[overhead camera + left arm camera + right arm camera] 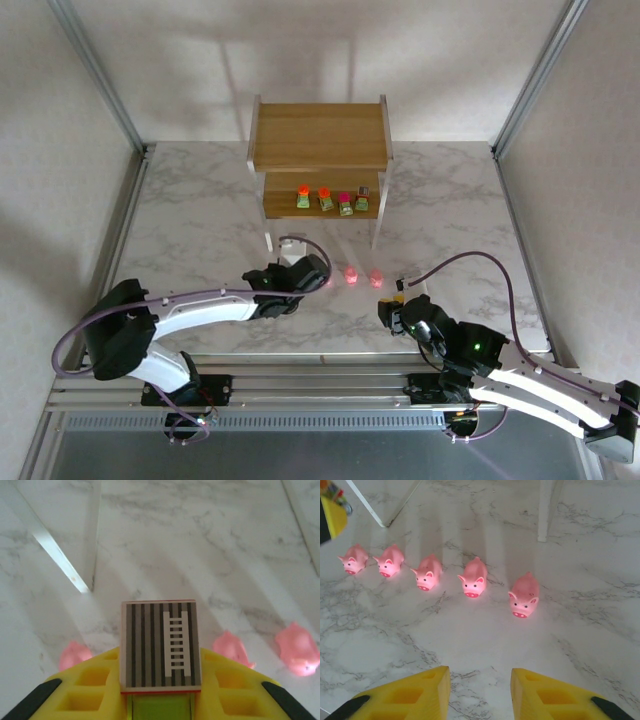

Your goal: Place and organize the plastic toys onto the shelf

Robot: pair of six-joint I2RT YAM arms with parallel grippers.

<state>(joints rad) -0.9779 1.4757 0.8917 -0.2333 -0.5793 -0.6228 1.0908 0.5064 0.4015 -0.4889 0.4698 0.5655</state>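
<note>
Nearby, pink pigs (473, 579) abreast (five), shelf legs (546, 510), left end effector (161, 685) clamping block (161, 645)

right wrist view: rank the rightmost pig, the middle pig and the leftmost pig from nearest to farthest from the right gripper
Measured from the right gripper:
1. rightmost pig, just ahead and slightly to the right.
2. middle pig, third of the five, ahead and to the left.
3. leftmost pig, at the far left end of the row.
</note>
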